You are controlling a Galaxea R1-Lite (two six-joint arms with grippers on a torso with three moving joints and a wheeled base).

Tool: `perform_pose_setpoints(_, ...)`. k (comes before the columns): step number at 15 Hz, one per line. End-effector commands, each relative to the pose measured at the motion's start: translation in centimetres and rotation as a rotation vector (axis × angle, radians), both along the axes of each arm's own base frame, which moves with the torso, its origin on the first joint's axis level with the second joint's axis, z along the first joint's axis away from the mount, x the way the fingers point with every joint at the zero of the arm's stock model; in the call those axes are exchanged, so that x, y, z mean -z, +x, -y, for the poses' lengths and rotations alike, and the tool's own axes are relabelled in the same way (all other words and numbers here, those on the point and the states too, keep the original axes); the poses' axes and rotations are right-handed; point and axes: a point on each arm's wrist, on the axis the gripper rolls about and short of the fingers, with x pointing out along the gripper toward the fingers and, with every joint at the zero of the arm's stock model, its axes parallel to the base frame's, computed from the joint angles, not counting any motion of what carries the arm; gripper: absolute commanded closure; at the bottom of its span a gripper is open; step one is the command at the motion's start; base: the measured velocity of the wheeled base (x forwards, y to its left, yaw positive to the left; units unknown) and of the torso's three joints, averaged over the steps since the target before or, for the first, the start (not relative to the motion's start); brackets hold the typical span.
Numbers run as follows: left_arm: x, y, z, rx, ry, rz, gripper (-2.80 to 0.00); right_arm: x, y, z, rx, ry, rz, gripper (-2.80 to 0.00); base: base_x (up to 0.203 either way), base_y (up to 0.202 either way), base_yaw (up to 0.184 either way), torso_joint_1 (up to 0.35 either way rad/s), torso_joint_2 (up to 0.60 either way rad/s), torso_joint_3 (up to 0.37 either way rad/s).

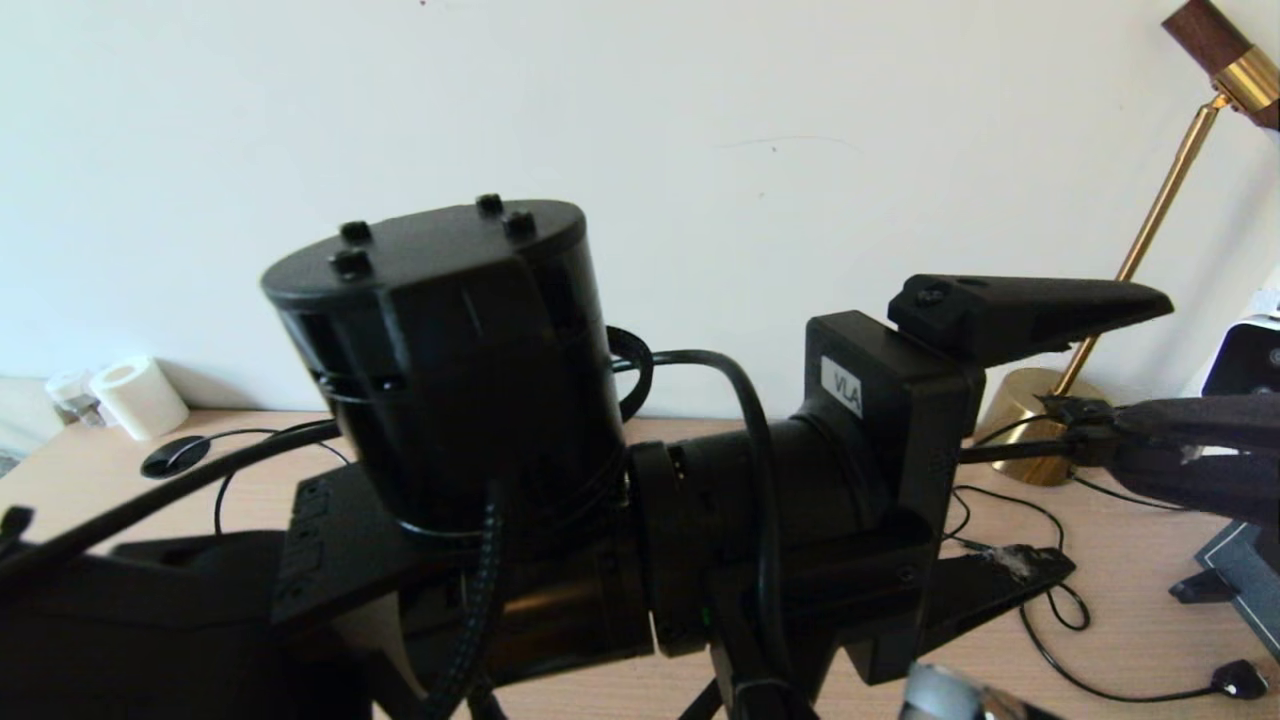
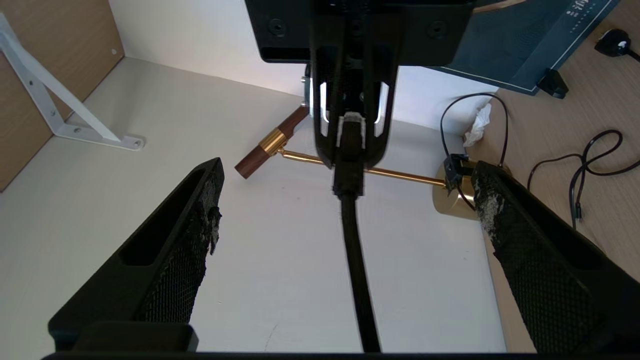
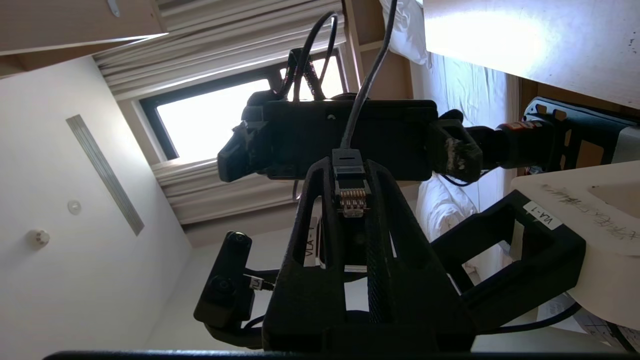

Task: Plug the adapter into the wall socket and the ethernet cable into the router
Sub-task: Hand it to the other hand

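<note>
I see a light wood surface (image 1: 1120, 600) against the wall, carrying a paper roll (image 1: 138, 396) at far left, a brass lamp base (image 1: 1035, 425), thin black cables (image 1: 1060, 600) and a black plug (image 1: 1240, 680) at right

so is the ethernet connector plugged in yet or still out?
Out. The ethernet cable connector is pinched in the shut right claw, its gold contacts bare, facing back toward that claw's own palm. No router in view.

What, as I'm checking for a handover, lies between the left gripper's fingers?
Left wrist view: the ethernet cable runs through the open left gripper's gap, its end pinched by the right gripper, touching neither finger.
</note>
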Motion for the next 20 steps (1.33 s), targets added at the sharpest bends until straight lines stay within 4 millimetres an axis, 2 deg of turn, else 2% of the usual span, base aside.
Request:
perform_pose_setpoints(1, -0.06, -0.01, 0.02, 0.001, -0.004, 0.011, -2.80, 0.13, 0.00, -0.02, -0.006, 0.002, -0.012, 0.00, 0.000, 0.000, 0.000, 0.000, 0.00, 0.000)
perform_pose_setpoints(8, 0.44, -0.40, 0.68, 0.021, 0.009, 0.004, -2.80, 0.16, -0.11, -0.39, -0.031, 0.000, -0.011, 0.00, 0.000, 0.000, 0.000, 0.000, 0.00, 0.000)
perform_pose_setpoints(9, 0.52, -0.39, 0.70, 0.022, 0.011, 0.000, 0.00, 0.20, -0.11, -0.39, -0.031, -0.001, -0.011, 0.00, 0.000, 0.000, 0.000, 0.000, 0.00, 0.000)
perform_pose_setpoints(20, 0.53, -0.64, 0.21, 0.023, 0.013, -0.007, 0.00, 0.45, -0.48, -0.27, -0.031, 0.002, -0.003, 0.00, 0.000, 0.000, 0.000, 0.000, 0.00, 0.000)
